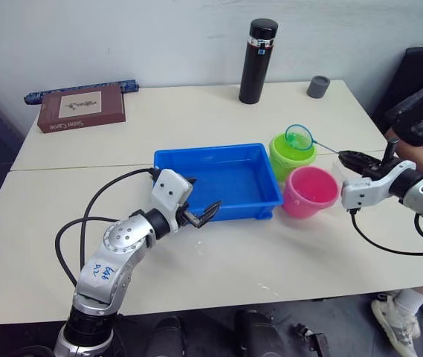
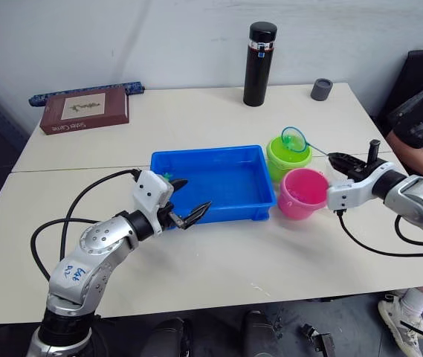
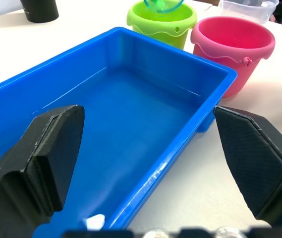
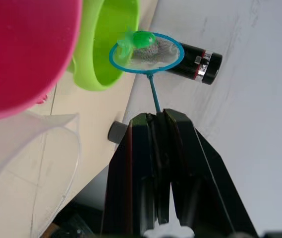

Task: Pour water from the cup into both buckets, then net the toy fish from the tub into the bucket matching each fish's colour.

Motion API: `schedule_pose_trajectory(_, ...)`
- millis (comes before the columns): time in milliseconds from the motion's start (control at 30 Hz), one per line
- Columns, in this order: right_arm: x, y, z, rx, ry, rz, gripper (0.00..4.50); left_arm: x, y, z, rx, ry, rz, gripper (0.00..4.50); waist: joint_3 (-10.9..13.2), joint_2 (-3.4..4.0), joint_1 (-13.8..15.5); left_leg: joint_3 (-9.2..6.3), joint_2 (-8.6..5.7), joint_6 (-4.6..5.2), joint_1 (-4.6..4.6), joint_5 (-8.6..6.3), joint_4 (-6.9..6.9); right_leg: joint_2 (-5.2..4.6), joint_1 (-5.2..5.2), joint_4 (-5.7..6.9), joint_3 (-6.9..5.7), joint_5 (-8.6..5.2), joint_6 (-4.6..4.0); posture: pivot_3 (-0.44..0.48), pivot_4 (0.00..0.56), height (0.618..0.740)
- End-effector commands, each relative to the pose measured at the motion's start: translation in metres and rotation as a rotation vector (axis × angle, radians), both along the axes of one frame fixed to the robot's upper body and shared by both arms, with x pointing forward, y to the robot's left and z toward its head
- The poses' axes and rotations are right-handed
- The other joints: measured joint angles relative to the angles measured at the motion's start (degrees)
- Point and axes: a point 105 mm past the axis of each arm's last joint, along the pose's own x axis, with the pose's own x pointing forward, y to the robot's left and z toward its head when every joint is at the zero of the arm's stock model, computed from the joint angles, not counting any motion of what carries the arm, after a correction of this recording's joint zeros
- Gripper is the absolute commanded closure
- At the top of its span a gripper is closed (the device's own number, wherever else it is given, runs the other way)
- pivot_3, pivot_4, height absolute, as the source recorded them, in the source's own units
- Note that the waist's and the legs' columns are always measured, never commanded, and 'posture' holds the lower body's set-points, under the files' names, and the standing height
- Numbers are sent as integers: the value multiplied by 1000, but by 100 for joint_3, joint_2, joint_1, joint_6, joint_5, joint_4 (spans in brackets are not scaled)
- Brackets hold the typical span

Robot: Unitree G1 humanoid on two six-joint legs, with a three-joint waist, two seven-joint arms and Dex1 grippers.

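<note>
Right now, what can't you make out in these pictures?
- Inside of the pink bucket: head views too low to show water or fish.
- Cup: cut off by the right wrist view's edge.
- Tub's near left corner: hidden behind a left gripper finger.
- Net handle: hidden where the right gripper's fingers hold it.

Glossy blue plastic tub; smooth plastic buckets; clear plastic cup; matt pale table; black flask satin.
</note>
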Motion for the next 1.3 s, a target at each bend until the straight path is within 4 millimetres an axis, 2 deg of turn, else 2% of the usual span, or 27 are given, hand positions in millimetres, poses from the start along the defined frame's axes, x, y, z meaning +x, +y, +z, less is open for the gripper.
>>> schedule_pose_trajectory(33,0,-3,17,-42,-61,2,4500,-5,-2,10,-12,-50,-10,16,0,0,0,0,0,-1,1,0,0,0,0,1,0,0,0,0,150,740)
schedule_pose_trajectory(167,-2,2,6,-56,-32,28,4500,-5,-3,10,-13,-50,-10,16,0,0,3,0,0,-1,1,1,0,0,0,2,1,0,0,0,150,740)
schedule_pose_trajectory(367,3,4,28,17,-85,16,4500,-6,-1,10,-12,-48,-5,16,0,0,-6,2,0,-1,1,2,3,0,0,4,3,1,2,0,150,740)
schedule_pose_trajectory(500,4,37,58,356,-59,105,4500,-5,5,8,0,-38,29,16,0,0,-35,3,3,-3,10,5,2,6,7,9,5,1,2,0,150,740)
schedule_pose_trajectory(567,0,58,59,456,19,166,4500,-5,8,6,2,-32,58,16,0,0,-20,-2,6,-7,16,8,0,11,11,18,5,2,3,0,150,740)
schedule_pose_trajectory(667,-9,92,48,625,206,256,4500,-6,15,2,2,-13,119,16,0,0,8,-8,7,-5,15,9,1,11,11,22,4,2,3,0,150,740)
schedule_pose_trajectory(833,-16,115,31,769,436,271,4500,-4,34,-5,14,11,242,16,0,0,71,-14,3,38,4,-16,12,1,11,22,-1,2,3,0,150,740)
schedule_pose_trajectory(1000,-15,129,16,842,591,255,4500,-6,48,-10,4,38,336,16,0,0,76,-15,4,44,4,-20,12,0,9,24,-1,2,0,0,150,740)
schedule_pose_trajectory(1133,-11,140,-6,888,758,213,4500,-7,58,-15,5,56,409,16,0,0,87,-15,4,44,5,-20,10,0,8,25,-2,1,-1,0,150,740)
schedule_pose_trajectory(1300,-11,149,-28,852,868,184,4500,-10,66,-13,2,43,478,16,0,0,92,-15,3,44,2,-20,10,0,3,27,-2,0,-3,0,150,740)
